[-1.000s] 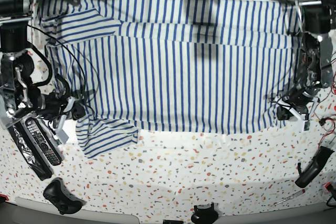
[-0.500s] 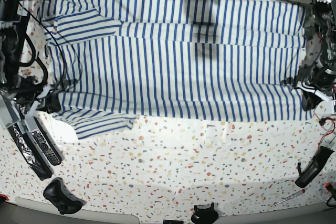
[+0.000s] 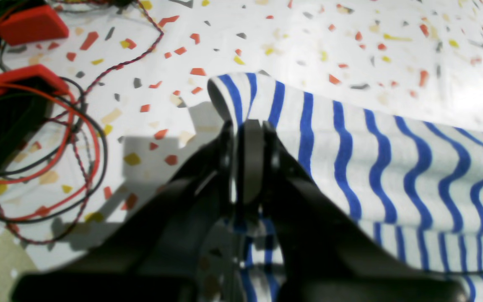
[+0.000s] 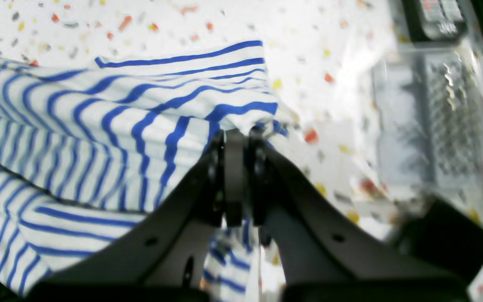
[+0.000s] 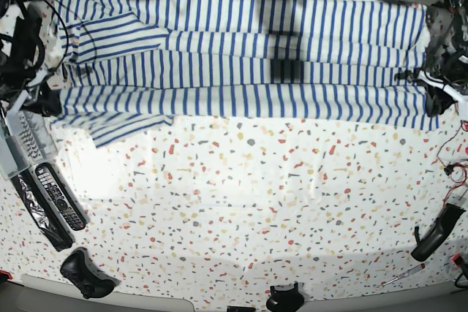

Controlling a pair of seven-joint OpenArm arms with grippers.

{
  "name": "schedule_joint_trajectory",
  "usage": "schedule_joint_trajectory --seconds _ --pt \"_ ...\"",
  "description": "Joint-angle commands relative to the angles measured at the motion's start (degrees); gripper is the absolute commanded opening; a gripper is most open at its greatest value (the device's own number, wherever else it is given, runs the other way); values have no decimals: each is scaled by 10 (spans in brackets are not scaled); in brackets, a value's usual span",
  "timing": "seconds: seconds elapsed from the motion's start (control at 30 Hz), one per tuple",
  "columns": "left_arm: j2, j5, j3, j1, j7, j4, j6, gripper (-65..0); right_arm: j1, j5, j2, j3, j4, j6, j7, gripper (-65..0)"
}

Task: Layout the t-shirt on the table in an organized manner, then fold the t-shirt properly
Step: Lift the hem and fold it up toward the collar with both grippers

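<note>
The white blue-striped t-shirt (image 5: 241, 56) lies across the far part of the terrazzo table (image 5: 248, 202), its near edge lifted and folded back toward the far side. My left gripper (image 5: 431, 96) is at the base view's right, shut on the shirt's near corner (image 3: 262, 100); its fingers (image 3: 247, 159) pinch the cloth. My right gripper (image 5: 45, 100) is at the base view's left, shut on the shirt's other near corner by the sleeve (image 4: 208, 100); its fingers (image 4: 235, 167) clamp the striped cloth. A sleeve (image 5: 121, 126) hangs down at the left.
Remote controls (image 5: 58, 195) and a clear box (image 5: 22, 137) lie at the table's left edge. Red and black cables (image 3: 36, 138) with red parts (image 3: 32, 25) lie at the right edge. Dark tools (image 5: 88, 272) (image 5: 435, 231) sit along the near edge.
Both grippers have carried the shirt's near edge toward the far side, so the shirt's visible band has narrowed. More bare tabletop shows in front.
</note>
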Motion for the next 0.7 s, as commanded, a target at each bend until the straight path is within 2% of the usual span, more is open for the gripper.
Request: schedule_joint_trajectory --seconds 0.0,0.17,0.33,0.53,0.67 --pt "-11 0 -8 7 -12 16 2 -650 -9 5 14 14 9 1 10 -650" --pt "-11 2 -31 34 -11 23 2 -650 -71 3 10 22 9 1 10 -650" --pt "-11 29 -44 45 -9 22 2 -650 -80 -16 -26 21 9 1 -11 -650" --pt "-11 36 -44 46 39 22 2 -650 -80 -16 -46 21 9 1 -24 -650" --pt "-11 36 -44 47 59 22 2 -650 -80 -16 -46 21 9 1 -34 -524"
